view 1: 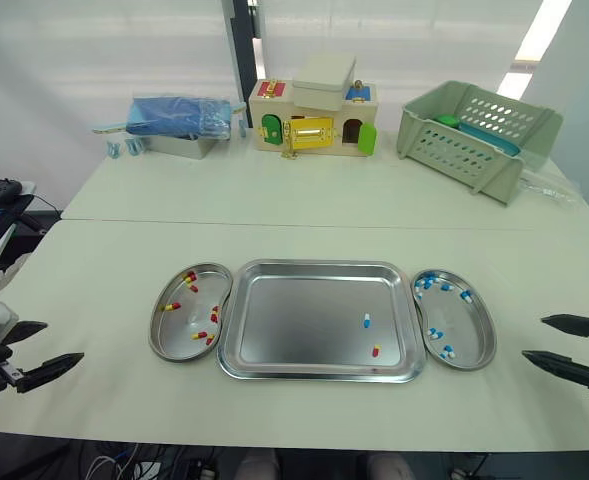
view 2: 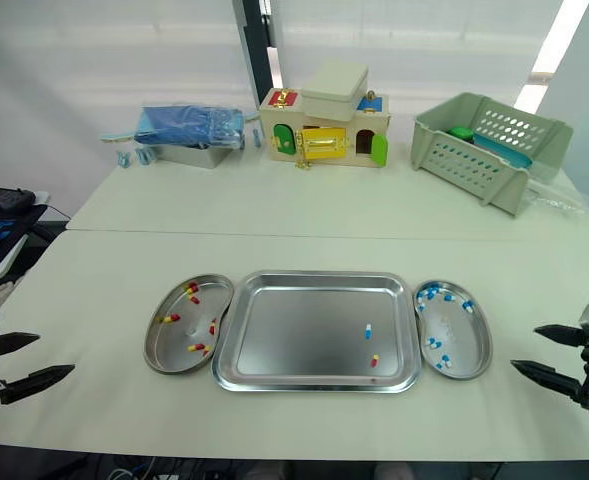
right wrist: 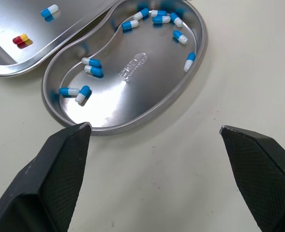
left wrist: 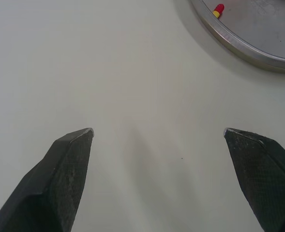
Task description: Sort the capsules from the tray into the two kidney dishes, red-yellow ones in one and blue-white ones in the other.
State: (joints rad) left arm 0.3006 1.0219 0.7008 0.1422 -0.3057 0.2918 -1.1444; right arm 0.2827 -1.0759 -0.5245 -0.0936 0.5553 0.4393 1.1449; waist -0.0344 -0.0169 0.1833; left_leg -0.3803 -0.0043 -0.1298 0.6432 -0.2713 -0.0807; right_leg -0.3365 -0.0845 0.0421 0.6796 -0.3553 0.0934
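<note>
Left gripper [view 1: 64, 341]: fingers spread wide, empty, touching nothing, over bare table [view 1: 104, 290] off the outer side of the left kidney dish [view 1: 186, 348]. Right gripper [view 1: 533, 337]: likewise spread wide, empty, over the table beside the right kidney dish [view 1: 471, 338], apart from its rim. One steel tray [view 1: 294, 320] at centre between two kidney dishes, each snug against a tray side. Two capsules left in the tray, both near its right side: one blue-white capsule [view 1: 367, 320], one red-yellow capsule [view 1: 376, 351] nearer the front edge. Left dish: red-yellow capsules only, about six, exact count hard to tell. Right dish: blue-white capsules only, about eleven in the right wrist view, clustered at both ends.
</note>
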